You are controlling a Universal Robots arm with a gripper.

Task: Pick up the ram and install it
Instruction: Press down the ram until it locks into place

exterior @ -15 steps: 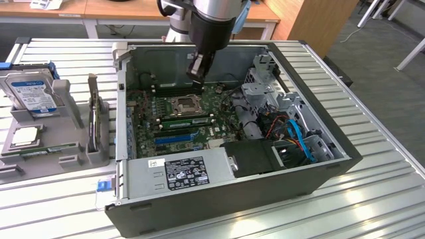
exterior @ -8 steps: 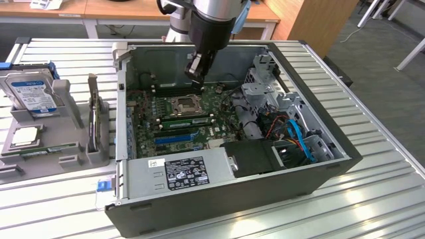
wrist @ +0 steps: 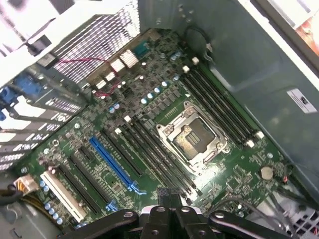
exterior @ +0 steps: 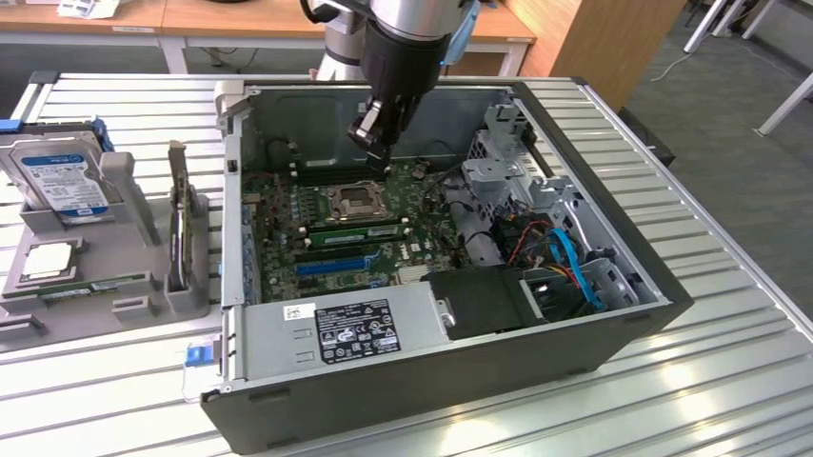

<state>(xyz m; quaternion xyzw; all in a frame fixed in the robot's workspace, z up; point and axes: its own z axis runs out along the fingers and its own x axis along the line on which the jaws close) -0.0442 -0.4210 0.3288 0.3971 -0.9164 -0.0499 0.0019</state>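
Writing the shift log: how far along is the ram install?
Done: a green stick seems seated beside the CPU socket. In hand: the hand hangs shut over the motherboard; I cannot tell whether it holds anything. Left: another green stick lies in the grey holder outside the case.

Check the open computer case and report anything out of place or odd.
Nothing is spilled, askew or visibly damaged. The CPU socket on the motherboard sits bare, with no cooler over it. The gripper hangs inside the case, above the memory slots.
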